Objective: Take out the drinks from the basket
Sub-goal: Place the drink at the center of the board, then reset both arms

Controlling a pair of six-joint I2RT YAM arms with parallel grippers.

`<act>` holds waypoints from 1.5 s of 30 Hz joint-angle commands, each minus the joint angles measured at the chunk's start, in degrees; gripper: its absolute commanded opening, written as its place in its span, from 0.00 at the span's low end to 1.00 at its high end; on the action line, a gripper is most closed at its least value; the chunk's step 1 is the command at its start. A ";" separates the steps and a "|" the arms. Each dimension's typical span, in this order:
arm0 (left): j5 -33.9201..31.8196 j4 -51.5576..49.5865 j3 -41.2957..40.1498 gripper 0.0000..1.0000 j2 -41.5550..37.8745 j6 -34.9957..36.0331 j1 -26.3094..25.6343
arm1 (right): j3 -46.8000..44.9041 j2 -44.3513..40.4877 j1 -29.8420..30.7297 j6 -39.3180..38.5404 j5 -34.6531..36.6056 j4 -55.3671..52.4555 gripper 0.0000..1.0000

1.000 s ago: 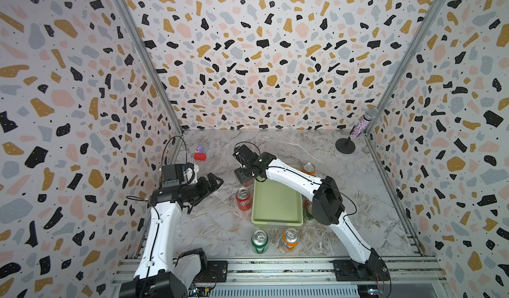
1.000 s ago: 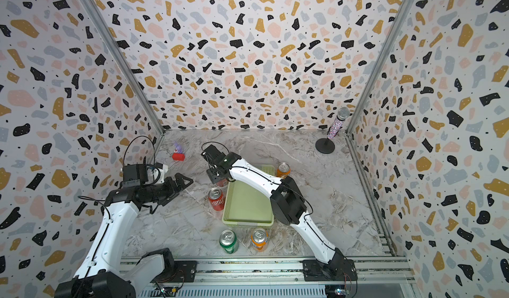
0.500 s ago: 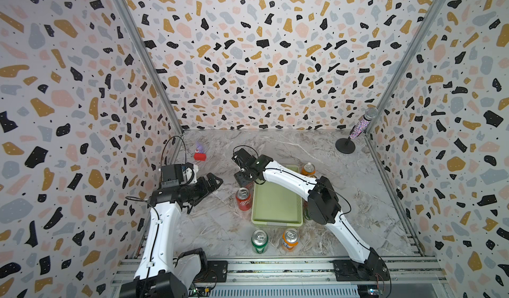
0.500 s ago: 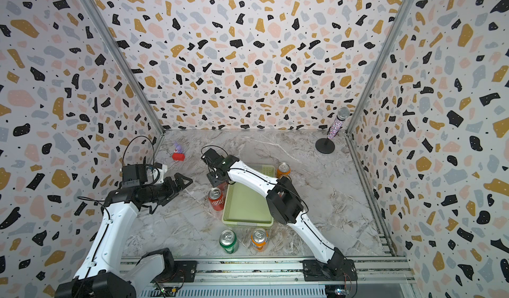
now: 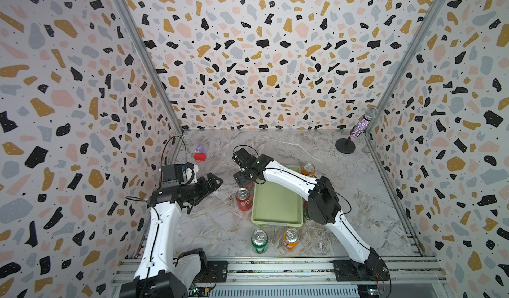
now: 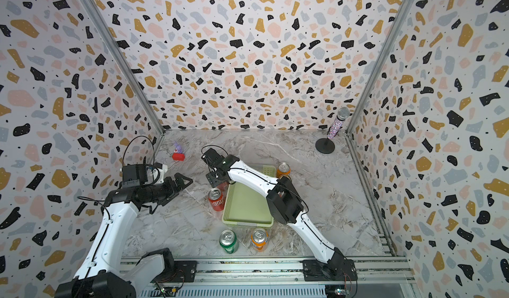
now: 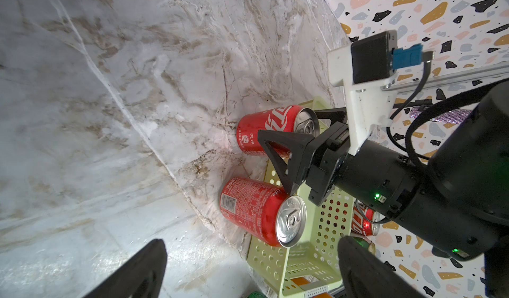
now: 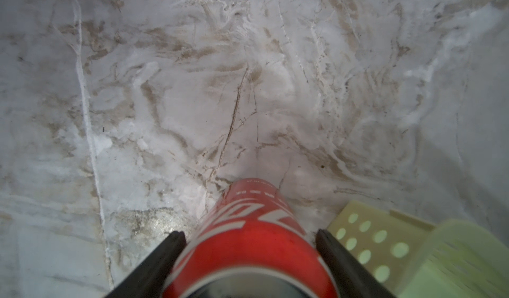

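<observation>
The right gripper [image 8: 248, 237] is released: its jaws stand parted on either side of a red can [image 8: 248, 258], with a thin gap at each finger [image 8: 170, 245]. The can stands upright on the table [image 8: 192, 89], directly under the gripper. The basket [image 8: 366, 241] has one corner just beside a finger, and in both top views its length runs from the gripper toward the robot's base [image 5: 276, 222].

A second red can [image 5: 243, 199] stands just beside the gripper on the base side, close against the basket's long wall. An orange can [image 5: 308, 169] stands across the basket's width from the gripper. A green can [image 5: 259, 240] and another orange can [image 5: 289, 238] stand side by side past the basket's far end, close to it.

The left gripper [image 5: 216, 183] hangs above the table, apart from the right one, its jaws spread wide and pointing toward the red cans.
</observation>
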 commanded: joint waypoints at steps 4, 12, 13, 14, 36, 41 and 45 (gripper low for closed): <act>0.74 0.38 0.23 1.00 -1.04 0.61 0.26 | 1.86 -3.78 0.23 -0.65 0.66 -1.28 0.81; -0.30 0.37 0.30 1.00 -1.35 0.54 0.21 | -0.45 -10.11 0.30 -2.09 2.14 0.27 0.94; -0.56 0.34 0.32 1.00 -1.59 0.55 0.26 | -1.36 -11.13 0.22 -2.36 2.78 0.51 0.96; -0.80 0.38 0.32 1.00 -1.86 0.62 0.26 | -2.26 -12.66 0.25 -2.71 3.87 0.74 0.97; -11.69 7.88 0.84 1.00 -8.51 -9.89 0.17 | -51.63 -58.26 -10.24 -7.56 6.39 19.21 1.00; -24.47 12.64 -1.60 1.00 -11.69 -11.96 -2.78 | -62.51 -66.26 -18.23 -2.83 4.32 21.10 1.00; -36.31 19.52 -7.84 1.00 -16.52 -14.76 -4.29 | -67.01 -68.87 -21.66 -3.28 6.63 20.88 1.00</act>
